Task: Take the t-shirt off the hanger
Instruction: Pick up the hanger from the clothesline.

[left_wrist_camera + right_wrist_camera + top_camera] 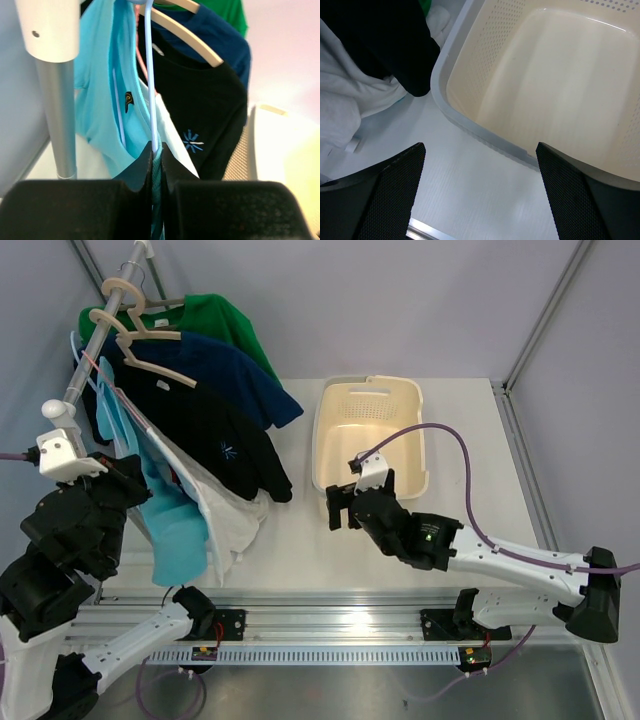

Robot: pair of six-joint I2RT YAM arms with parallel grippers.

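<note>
Left hand [156,152] clamps the light-blue t-shirt [97,100]; right hand [480,150] hangs released above the cream basket [470,131], whose smooth floor shows bare.

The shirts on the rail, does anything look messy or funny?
Yes. The white t-shirt sags in a crumpled bunch down onto the table instead of hanging smooth. Beside it, the left gripper is pinching the light blue t-shirt.
</note>
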